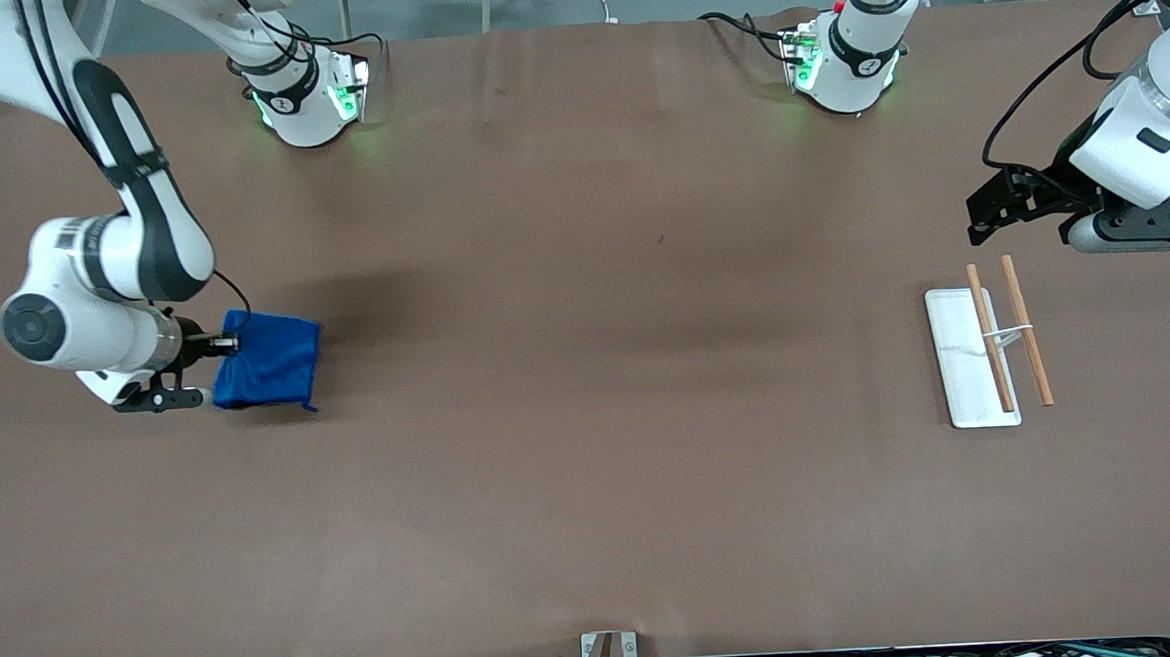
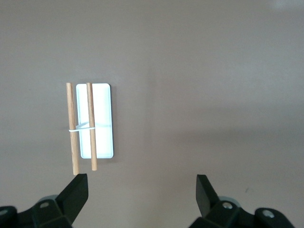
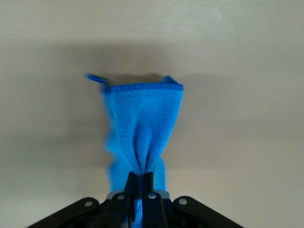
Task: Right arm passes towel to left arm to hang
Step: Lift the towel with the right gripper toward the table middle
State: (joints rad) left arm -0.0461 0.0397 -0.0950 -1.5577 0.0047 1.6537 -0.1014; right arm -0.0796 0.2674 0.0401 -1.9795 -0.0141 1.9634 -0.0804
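White tray (image 1: 966,369) w/ two wooden rods (image 1: 1028,343) on bench (image 1: 587,368), left arm's end. Left tool (image 2: 142,190) spread, over bench near tray. Right tool (image 1: 230,341) pinching blue towel (image 1: 268,363), 3 o'clock of tool, right arm's end.

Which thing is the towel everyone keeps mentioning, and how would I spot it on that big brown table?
Look to the right arm's end of the brown table, far from the white tray with its two wooden rods. The right gripper is shut on a bright blue soft cloth towel, bunched at the fingers. It is the only blue, soft thing here.
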